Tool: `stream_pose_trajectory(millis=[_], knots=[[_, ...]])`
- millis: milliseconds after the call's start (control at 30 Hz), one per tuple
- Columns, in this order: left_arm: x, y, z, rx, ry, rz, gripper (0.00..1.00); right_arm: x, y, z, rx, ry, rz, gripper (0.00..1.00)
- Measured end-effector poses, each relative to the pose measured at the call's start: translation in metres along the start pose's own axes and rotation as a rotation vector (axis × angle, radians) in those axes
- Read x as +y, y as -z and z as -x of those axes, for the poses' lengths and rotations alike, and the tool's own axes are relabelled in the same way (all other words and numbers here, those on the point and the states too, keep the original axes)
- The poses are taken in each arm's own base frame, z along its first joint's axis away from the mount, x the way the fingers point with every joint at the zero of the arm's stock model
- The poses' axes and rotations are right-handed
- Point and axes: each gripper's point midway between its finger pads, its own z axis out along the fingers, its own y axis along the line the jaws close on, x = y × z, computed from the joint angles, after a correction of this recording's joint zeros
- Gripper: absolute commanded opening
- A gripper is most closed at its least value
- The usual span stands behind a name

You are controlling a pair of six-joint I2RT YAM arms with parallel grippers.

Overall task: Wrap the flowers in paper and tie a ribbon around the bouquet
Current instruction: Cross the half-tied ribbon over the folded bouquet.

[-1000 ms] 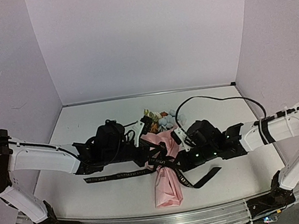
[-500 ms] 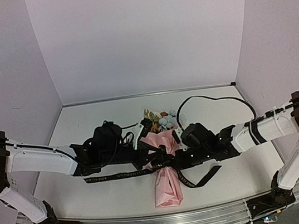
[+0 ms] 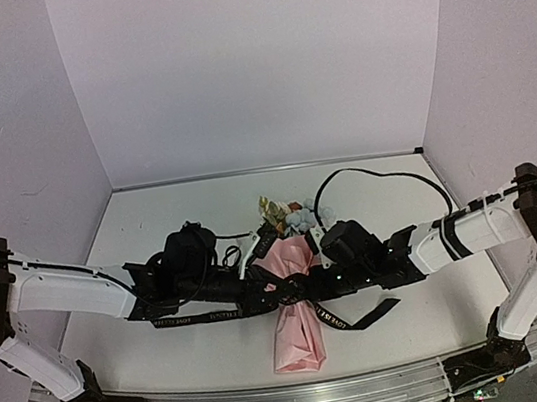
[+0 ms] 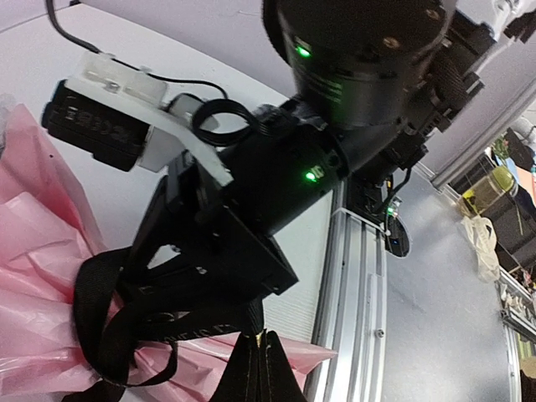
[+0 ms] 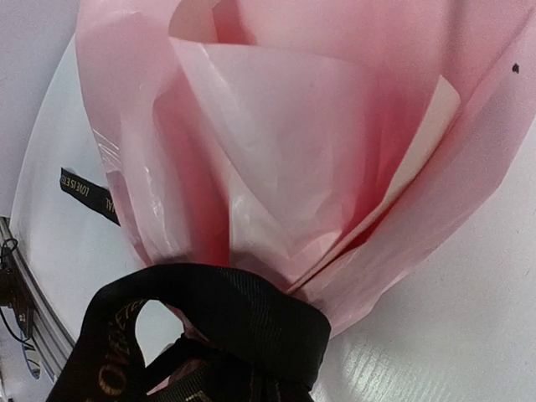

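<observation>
The bouquet lies mid-table, a pink paper cone with its narrow end toward me. The flowers show blue, cream and orange at its far, wide end. A black ribbon with pale lettering crosses the cone's waist and trails left and right over the table. My left gripper meets the cone from the left; its wrist view shows the left gripper shut on the ribbon. My right gripper comes from the right. In its wrist view the ribbon loops over the paper and covers its jaws.
The white table ends in a metal rail at the near edge. Lilac walls close the back and both sides. A black cable arcs over the table behind the right arm, whose wrist fills the left wrist view.
The right arm has slid left, closer to the bouquet. The two grippers now nearly meet over the ribbon at the cone's waist. The bouquet has barely shifted.
</observation>
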Motion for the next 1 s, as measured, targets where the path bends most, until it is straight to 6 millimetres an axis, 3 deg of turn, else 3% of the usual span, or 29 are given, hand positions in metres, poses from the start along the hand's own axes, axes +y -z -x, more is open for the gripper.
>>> stream_pose_trajectory(millis=[200, 333, 500, 733, 1000], knots=[[-0.024, -0.014, -0.028, 0.087, -0.035, -0.106, 0.04, 0.0, 0.0, -0.004, 0.023, -0.003, 0.019, 0.0], [-0.023, -0.03, -0.059, 0.189, -0.029, -0.12, 0.08, 0.002, 0.0, -0.005, 0.039, -0.002, 0.042, 0.0], [-0.014, -0.037, -0.082, 0.258, -0.009, -0.092, 0.18, 0.009, 0.0, -0.007, 0.051, 0.006, 0.079, 0.0], [-0.009, -0.038, -0.077, 0.256, -0.015, -0.059, 0.3, 0.013, 0.0, -0.011, 0.07, 0.025, 0.105, 0.0], [-0.012, -0.036, -0.077, 0.263, -0.011, -0.071, 0.34, 0.01, 0.0, -0.017, 0.085, 0.039, 0.105, 0.0]])
